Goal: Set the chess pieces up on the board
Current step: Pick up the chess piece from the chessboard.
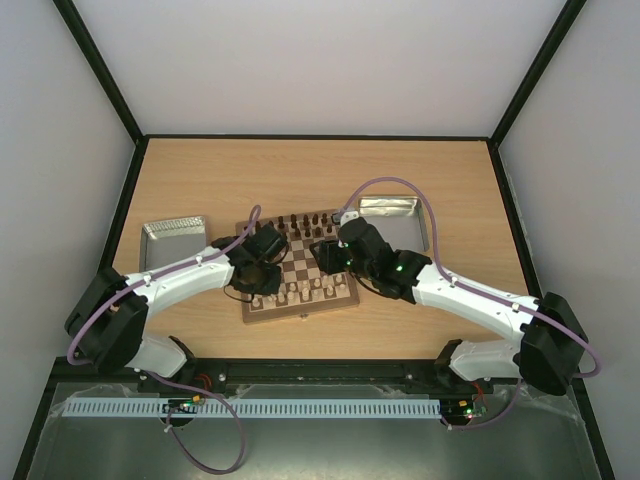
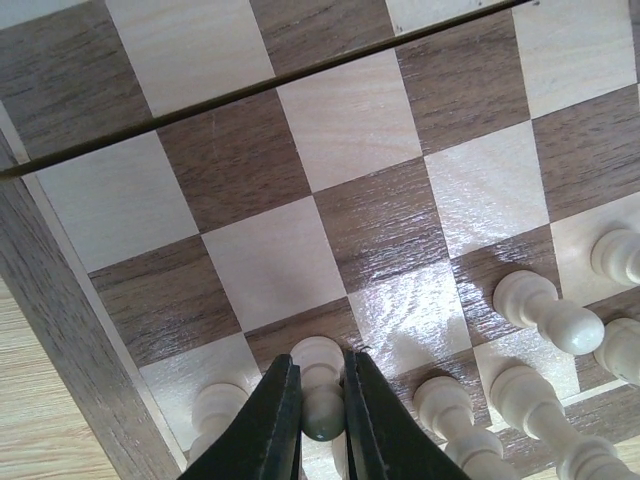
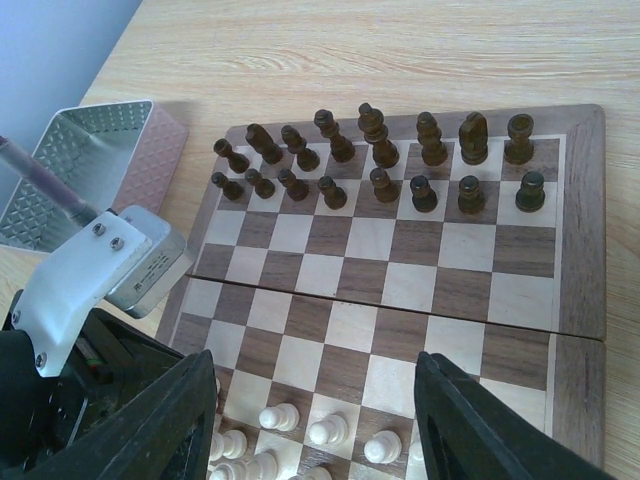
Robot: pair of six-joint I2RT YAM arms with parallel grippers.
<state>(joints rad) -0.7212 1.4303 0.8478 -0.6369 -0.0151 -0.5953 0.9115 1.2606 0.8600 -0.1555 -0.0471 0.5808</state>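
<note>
The board [image 1: 300,311] lies at the table's middle, with pale chess pieces [image 1: 312,290] along its near rows. My left gripper [image 1: 262,282] is low over the board's near left corner. In the left wrist view it [image 2: 322,425] is shut on a pale pawn [image 2: 320,365], held by the head, base down at the board [image 2: 60,330]. I cannot tell whether the base touches. Other pale pawns [image 2: 545,310] stand beside it. My right gripper [image 1: 326,255] hovers open and empty over the board's right half. In the right wrist view it [image 3: 315,380] is above pale pawns [image 3: 330,430].
Dark brown chessmen [image 3: 375,150] fill the two far rows of the board [image 3: 585,220], also seen from the top [image 1: 300,222]. A metal tin [image 1: 173,240] stands left of the board and another [image 1: 390,215] at the right. The left tin [image 3: 80,165] shows behind my left wrist.
</note>
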